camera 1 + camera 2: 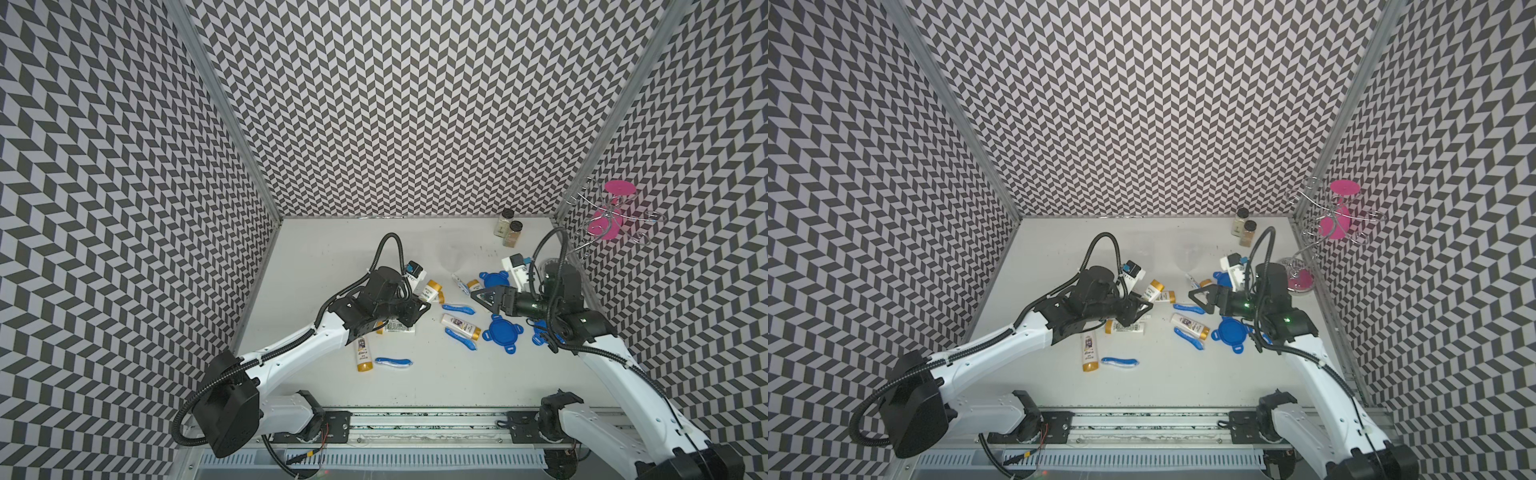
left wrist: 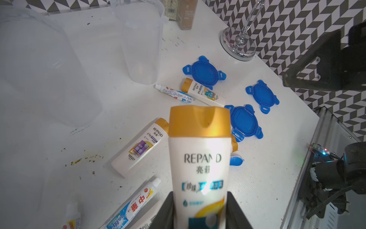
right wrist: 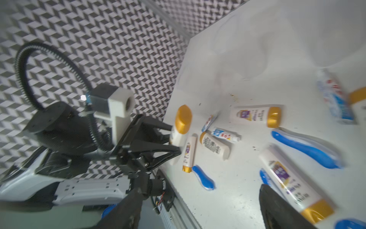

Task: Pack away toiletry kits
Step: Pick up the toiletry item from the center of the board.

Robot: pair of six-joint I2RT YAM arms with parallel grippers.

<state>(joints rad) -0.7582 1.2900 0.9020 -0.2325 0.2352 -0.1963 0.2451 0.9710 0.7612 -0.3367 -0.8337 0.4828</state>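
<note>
Clamped in the left gripper (image 3: 174,139), a gold-capped white tube (image 2: 200,158) is held above the table (image 1: 332,257). Other tubes (image 1: 460,325), blue toothbrushes (image 1: 457,308) and blue lids (image 1: 503,331) are scattered across it; the right gripper (image 1: 483,302) is spread wide and empty beside the lids.

the gold-capped tube (image 2: 200,162) runs off the left wrist picture's edge, its lower end unseen. in a top view a blue lid (image 1: 537,340) lies mostly under the right arm (image 1: 590,326) (only slivers show). in the right wrist view the toothpaste tube (image 3: 334,99) is smeared, print unreadable.
</note>
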